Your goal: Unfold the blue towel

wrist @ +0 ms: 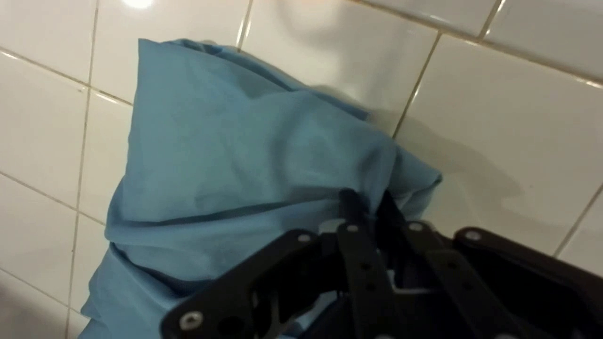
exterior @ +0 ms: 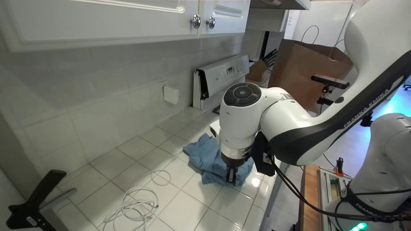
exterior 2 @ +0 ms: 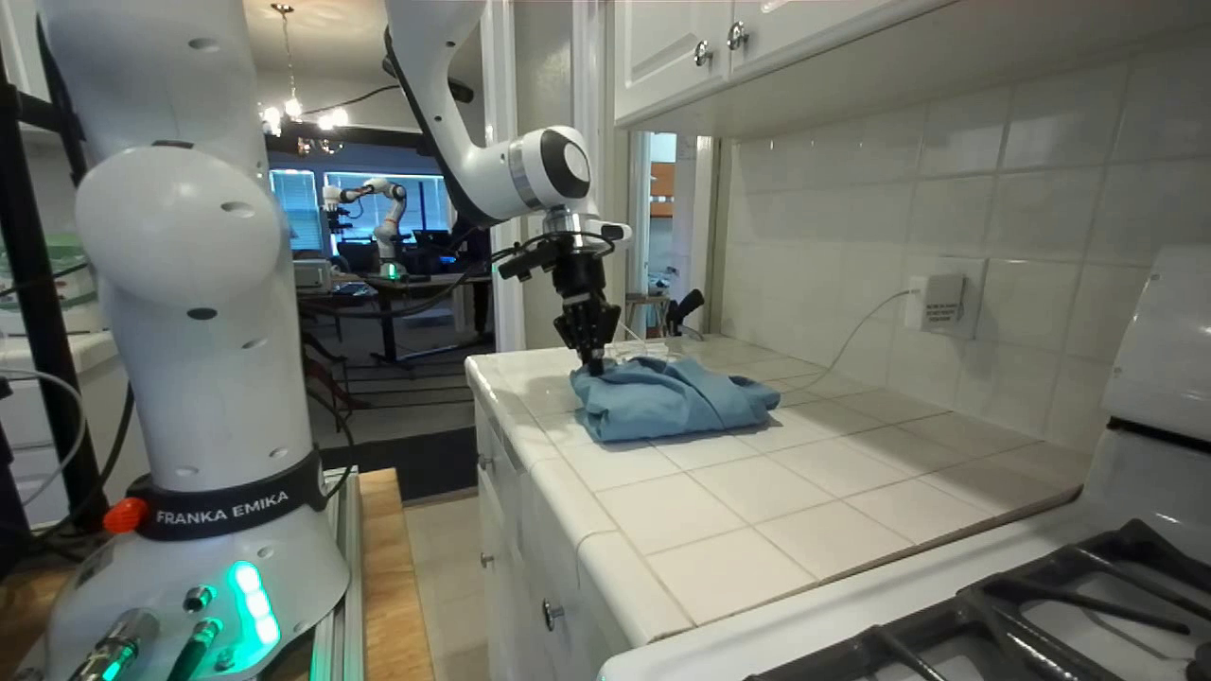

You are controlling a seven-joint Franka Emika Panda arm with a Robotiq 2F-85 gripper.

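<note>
Pincer (wrist: 371, 200): points down at the cloth, its two dark fingers (wrist: 352, 207) drawn close together on a pinched ridge of the blue towel (wrist: 212, 141), with fabric gathered between the tips in the wrist view.

Blue towel: lies rumpled and folded over itself on the white-tiled tabletop (exterior: 192, 199), beneath the pincer, which has hold of it near one edge. Creases cross the cloth in the wrist view, where one corner points to the upper left.

Tabletop: glossy square tiles with thin grout lines; the towel sits near the front edge in both exterior views.

Robot arm (exterior: 289, 128): white with black trim, extends over the tabletop with dark cables strung along it. Green lights glow on its base (exterior 2: 189, 558).

White cable (exterior: 144, 202): lies in loose coils on the tabletop, near the towel.

Backsplash (exterior: 106, 102): pale tile, carrying a white box (exterior: 171, 95); in an exterior view a thin cord (exterior 2: 856, 331) runs from the box down to the tabletop.

Stove (exterior 2: 833, 610): white, with black grates (exterior 2: 1008, 624), borders one end of the tabletop.

Overhead cabinets (exterior: 112, 22): white, fitted with shiny knobs (exterior: 196, 21).

Paper bag (exterior: 301, 70): brown and handled, stands beyond the arm.

Black-handled object (exterior: 45, 189): rests at the lower left of an exterior view; its kind cannot be told.

Another robot arm (exterior 2: 388, 227): white, stands in the background.
</note>
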